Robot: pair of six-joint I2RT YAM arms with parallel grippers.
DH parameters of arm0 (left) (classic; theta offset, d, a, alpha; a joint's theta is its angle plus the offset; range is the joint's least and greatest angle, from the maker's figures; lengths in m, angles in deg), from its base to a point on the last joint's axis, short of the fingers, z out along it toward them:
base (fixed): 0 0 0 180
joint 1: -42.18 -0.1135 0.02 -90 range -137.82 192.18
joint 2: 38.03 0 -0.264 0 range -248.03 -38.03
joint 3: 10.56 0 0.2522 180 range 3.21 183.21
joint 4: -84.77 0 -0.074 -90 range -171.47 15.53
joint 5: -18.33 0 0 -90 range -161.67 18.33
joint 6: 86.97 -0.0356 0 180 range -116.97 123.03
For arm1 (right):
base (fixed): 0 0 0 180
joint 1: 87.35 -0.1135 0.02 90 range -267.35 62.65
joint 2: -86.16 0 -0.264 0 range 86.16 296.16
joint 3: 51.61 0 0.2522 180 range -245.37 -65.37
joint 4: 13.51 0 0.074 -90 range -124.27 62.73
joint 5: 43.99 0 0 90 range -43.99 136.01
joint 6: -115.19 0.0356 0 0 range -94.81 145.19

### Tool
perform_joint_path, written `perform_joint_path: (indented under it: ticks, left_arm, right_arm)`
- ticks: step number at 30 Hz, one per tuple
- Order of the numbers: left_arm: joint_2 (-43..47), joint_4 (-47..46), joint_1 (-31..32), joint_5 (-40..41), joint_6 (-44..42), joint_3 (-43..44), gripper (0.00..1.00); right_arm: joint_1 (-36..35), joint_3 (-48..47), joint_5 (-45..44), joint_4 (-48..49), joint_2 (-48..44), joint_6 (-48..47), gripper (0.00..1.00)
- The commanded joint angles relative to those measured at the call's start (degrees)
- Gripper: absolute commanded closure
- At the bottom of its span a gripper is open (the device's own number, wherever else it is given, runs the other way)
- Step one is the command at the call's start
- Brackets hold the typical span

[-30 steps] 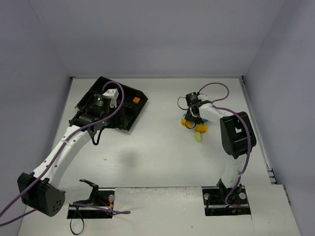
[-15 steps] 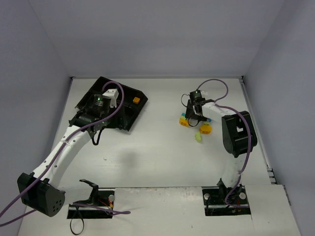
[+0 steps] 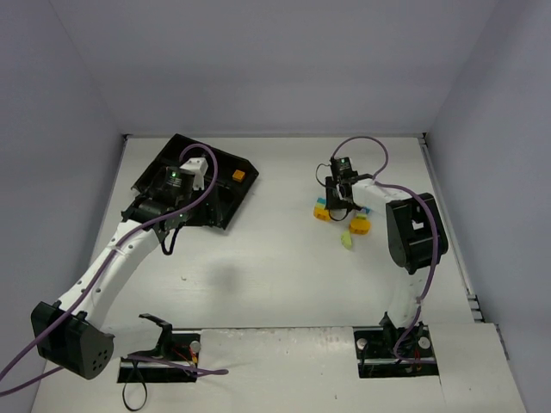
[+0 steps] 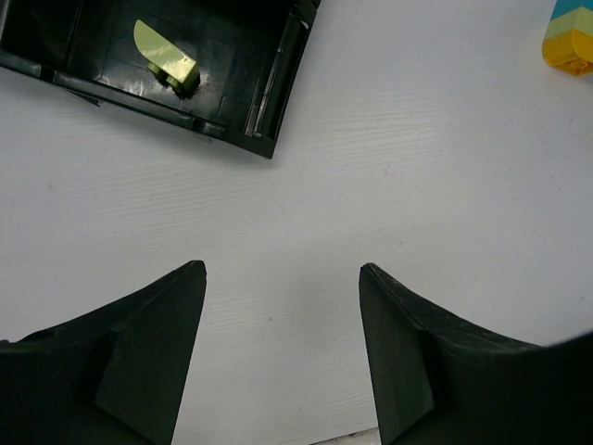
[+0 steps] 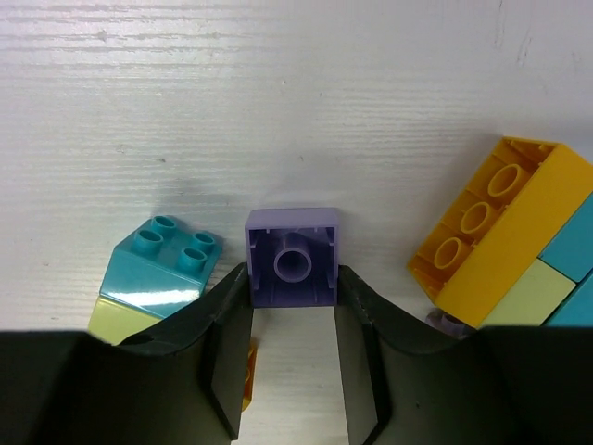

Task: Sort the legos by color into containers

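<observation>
The black tray (image 3: 217, 196) lies at the far left and holds an orange brick (image 3: 238, 175). My left gripper (image 3: 178, 183) hovers over it, open and empty. In the left wrist view (image 4: 283, 278) a tray corner (image 4: 269, 88) shows a yellow-green brick (image 4: 165, 57). My right gripper (image 3: 342, 203) is down in the brick cluster at right centre. In its wrist view (image 5: 292, 283) the jaws press both sides of a purple brick (image 5: 292, 257), which shows its hollow underside. A teal brick (image 5: 167, 264) lies left of it and an orange brick (image 5: 500, 232) to the right.
A loose yellow-green brick (image 3: 346, 241) and an orange brick (image 3: 359, 225) lie just near of the cluster. A stacked teal and orange piece (image 4: 570, 37) shows at the top right of the left wrist view. Grey walls close the table's far and side edges.
My right gripper has shifted slightly right and toward the far wall within the brick cluster. The left arm has not moved.
</observation>
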Motion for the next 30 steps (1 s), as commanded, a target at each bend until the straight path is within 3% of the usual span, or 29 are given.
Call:
perform_joint_path:
  ticks: [1,3,7,13,18,30]
  left_arm:
    - [1.01,-1.19,0.06,0.47,0.31,1.17,0.39]
    - [1.27,-1.37,0.15,-0.31,0.39,1.6,0.39]
    - [1.54,-1.89,0.15,-2.6,0.83,2.92,0.39]
    - [1.19,-7.34,0.15,-14.89,4.86,6.44,0.39]
    - [-0.48,-14.28,2.33,-24.03,10.14,9.86,0.38]
    - [-8.82,-24.74,12.01,-20.19,19.89,18.04,0.41]
  right_arm:
    - [0.45,-0.48,-1.15,2.38,-0.87,-3.38,0.85]
    - [0.19,0.66,-1.24,3.51,-3.57,-4.78,1.0]
    - [-1.21,3.21,-0.89,5.97,-9.82,-6.8,1.0]
    - [-7.1,9.1,2.8,10.64,-26.94,-12.96,1.0]
    - [-10.79,10.69,10.7,10.73,-34.52,-15.25,1.0]
    - [-15.28,10.25,21.43,9.85,-46.92,-17.18,0.98]
